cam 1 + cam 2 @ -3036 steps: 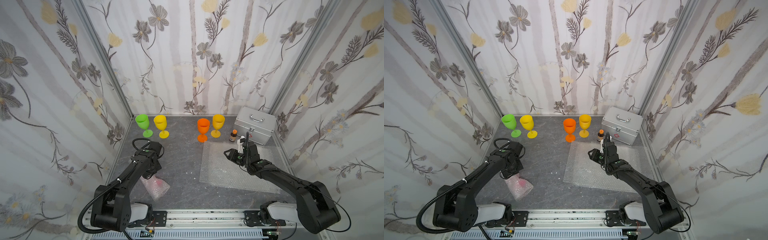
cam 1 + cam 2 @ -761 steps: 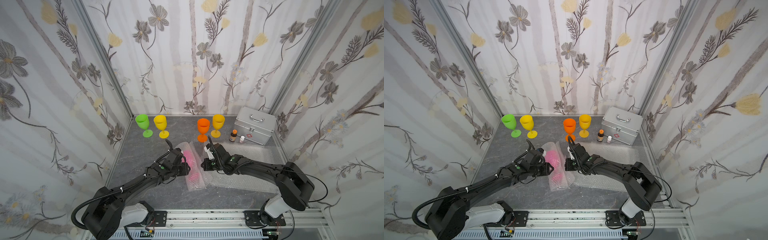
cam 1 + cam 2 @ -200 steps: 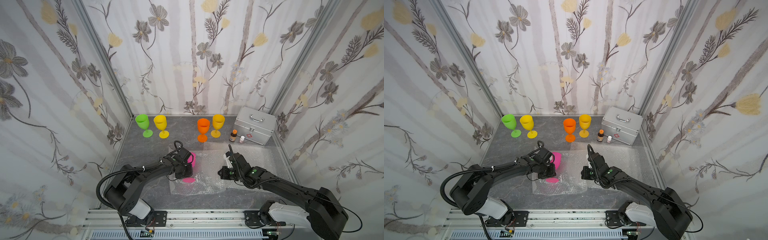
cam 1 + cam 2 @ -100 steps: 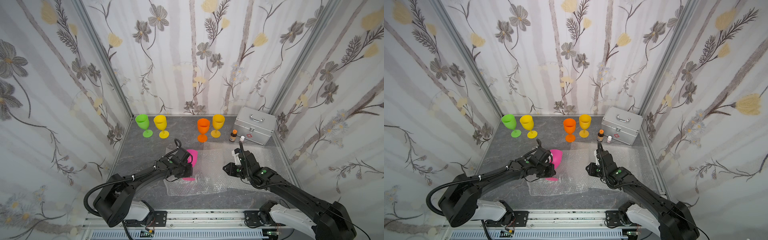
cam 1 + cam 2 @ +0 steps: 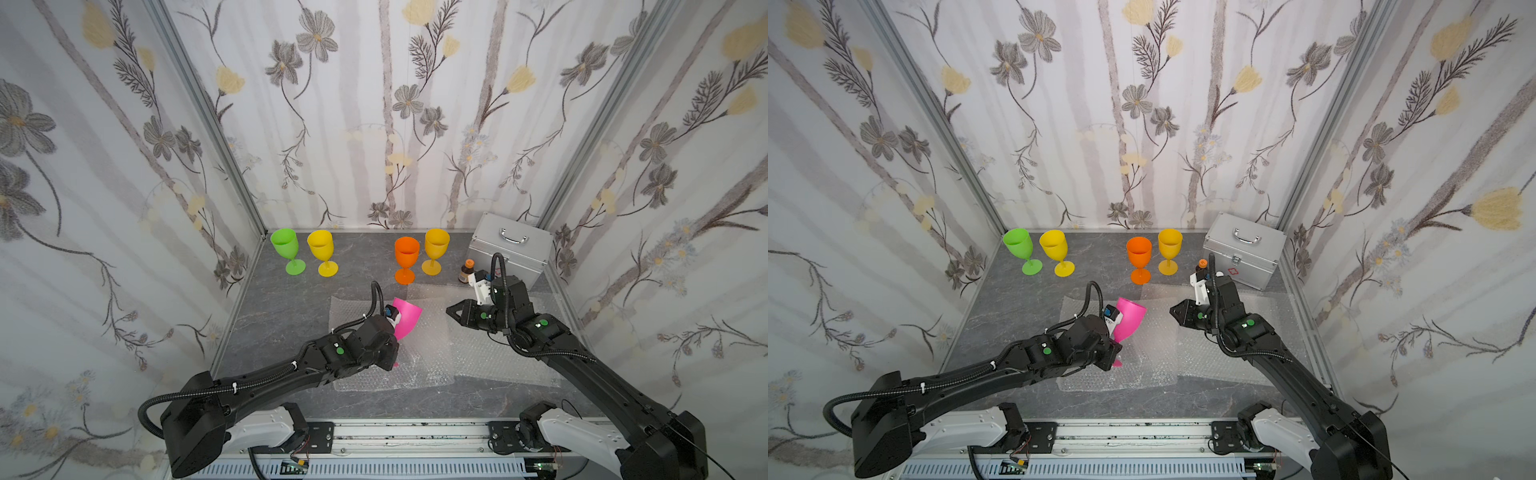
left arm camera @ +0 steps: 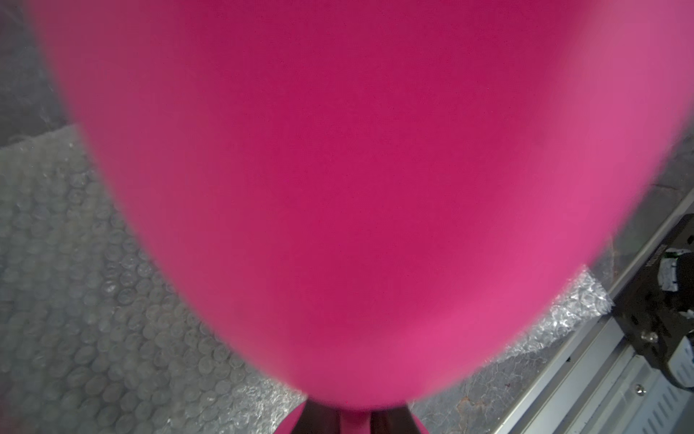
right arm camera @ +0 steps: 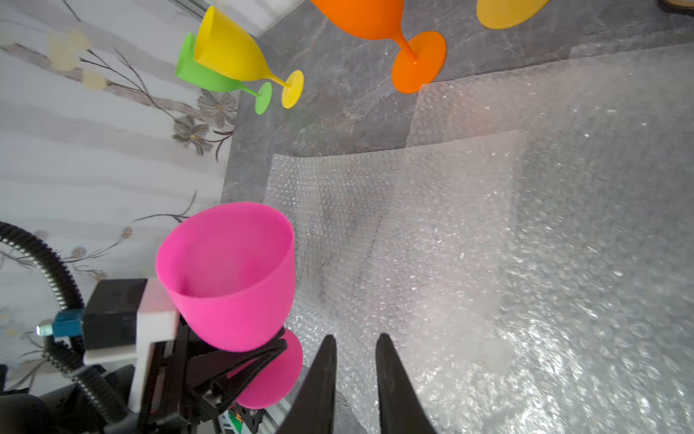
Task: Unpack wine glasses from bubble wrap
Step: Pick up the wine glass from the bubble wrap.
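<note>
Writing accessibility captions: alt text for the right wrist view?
The left gripper clamps the stem of a hot pink goblet, held over flat bubble wrap. The right gripper hangs nearby, jaws slightly apart and empty; an orange goblet, a yellow goblet and a green goblet stand beyond.

The grey tabletop [image 5: 291, 307] bore, upright at the back, a green goblet [image 5: 286, 248], a yellow goblet [image 5: 321, 250], an orange goblet [image 5: 406, 257] and an amber goblet [image 5: 436, 246], plus a silver case [image 5: 513, 251], a brown bottle [image 5: 466, 272] and flat bubble wrap [image 5: 490, 357].

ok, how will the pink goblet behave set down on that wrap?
Probably rigid: the pink goblet holds shape with the left gripper pinching its stem. Wide bowl over a thin stem, so likely tippy on the flat bubble wrap. On its side it may roll.
</note>
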